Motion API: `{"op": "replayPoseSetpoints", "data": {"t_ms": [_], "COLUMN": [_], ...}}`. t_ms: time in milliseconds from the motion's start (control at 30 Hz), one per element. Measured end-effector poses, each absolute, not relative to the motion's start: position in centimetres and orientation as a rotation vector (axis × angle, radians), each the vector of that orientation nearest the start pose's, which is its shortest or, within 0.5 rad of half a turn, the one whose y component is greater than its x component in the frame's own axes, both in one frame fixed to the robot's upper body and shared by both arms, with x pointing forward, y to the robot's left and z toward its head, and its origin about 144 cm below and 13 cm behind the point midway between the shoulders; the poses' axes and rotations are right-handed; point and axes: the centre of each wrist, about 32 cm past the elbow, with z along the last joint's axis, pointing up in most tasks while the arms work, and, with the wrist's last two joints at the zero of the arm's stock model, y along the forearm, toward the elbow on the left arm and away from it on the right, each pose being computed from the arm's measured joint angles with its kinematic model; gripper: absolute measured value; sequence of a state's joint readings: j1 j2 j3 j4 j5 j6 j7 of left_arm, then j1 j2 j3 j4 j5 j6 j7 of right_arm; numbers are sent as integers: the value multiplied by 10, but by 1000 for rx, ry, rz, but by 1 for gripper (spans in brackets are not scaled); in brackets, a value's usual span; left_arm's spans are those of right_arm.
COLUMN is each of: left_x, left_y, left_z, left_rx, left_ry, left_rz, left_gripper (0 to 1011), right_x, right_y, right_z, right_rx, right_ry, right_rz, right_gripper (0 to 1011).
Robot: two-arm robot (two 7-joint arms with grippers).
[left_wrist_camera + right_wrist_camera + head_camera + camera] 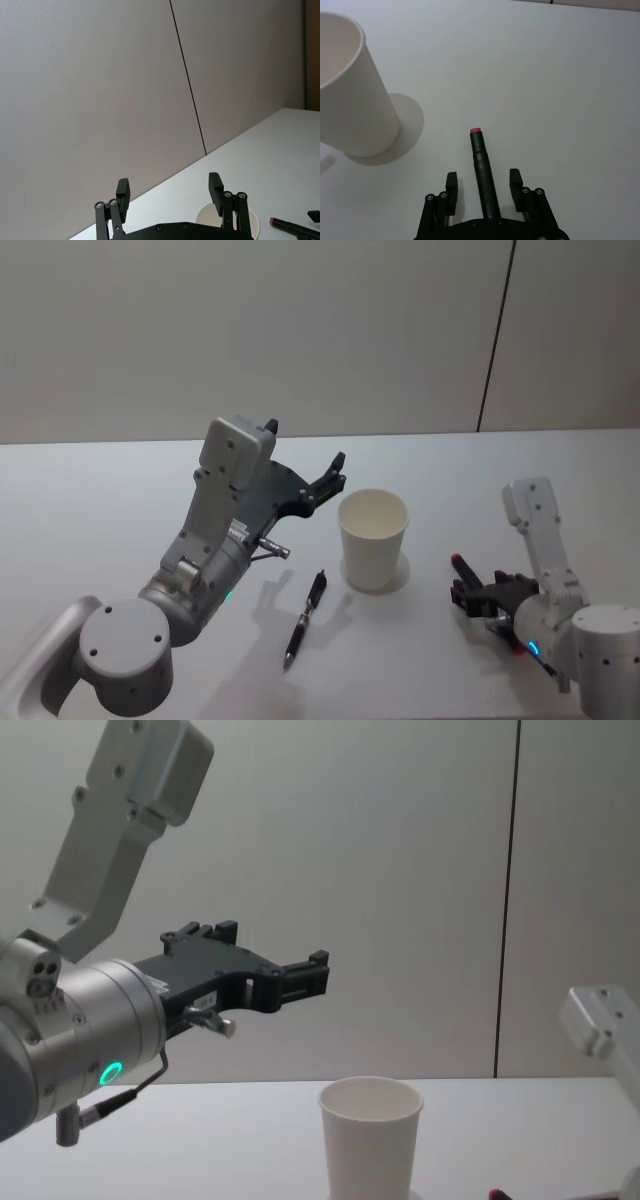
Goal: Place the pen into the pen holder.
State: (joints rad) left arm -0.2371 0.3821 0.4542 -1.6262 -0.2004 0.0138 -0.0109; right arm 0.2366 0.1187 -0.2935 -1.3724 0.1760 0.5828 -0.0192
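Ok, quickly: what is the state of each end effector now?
Left end effector: open, empty, raised near the pen holder.
Right end effector: open around the red-tipped pen, not gripping it.

The pen holder (373,540) stands on the counter (120,500), about in the middle. One pen (305,618) lies on the counter just in front of it and to its left. The left end effector (328,480) hangs above the counter, left of the holder, fingers apart. To the holder's right, the right end effector (470,595) sits low, with a second pen (482,170) between its parted fingers (451,182), pointing toward the holder.
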Motion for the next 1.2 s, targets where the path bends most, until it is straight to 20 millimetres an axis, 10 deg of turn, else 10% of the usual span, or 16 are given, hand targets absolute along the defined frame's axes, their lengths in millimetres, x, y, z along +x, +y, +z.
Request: {"op": "replayPoseSetpoints", "data": {"t_ms": [533,1200], "left_x": [492,492], "left_y": [198,198], "left_z": [1204,1204], "left_rx": [61,61], "left_ry": [-268,-268], "left_rz": [1124,1124], "left_gripper": [1000,1000], "right_x": [516,515], "right_y": [-175,-178], "right_z": [1145,1152], "right_rx": [-521,-445], "right_ry": [391,319], "right_rz": [-1299,-1328], "right_gripper": [190,159]}}
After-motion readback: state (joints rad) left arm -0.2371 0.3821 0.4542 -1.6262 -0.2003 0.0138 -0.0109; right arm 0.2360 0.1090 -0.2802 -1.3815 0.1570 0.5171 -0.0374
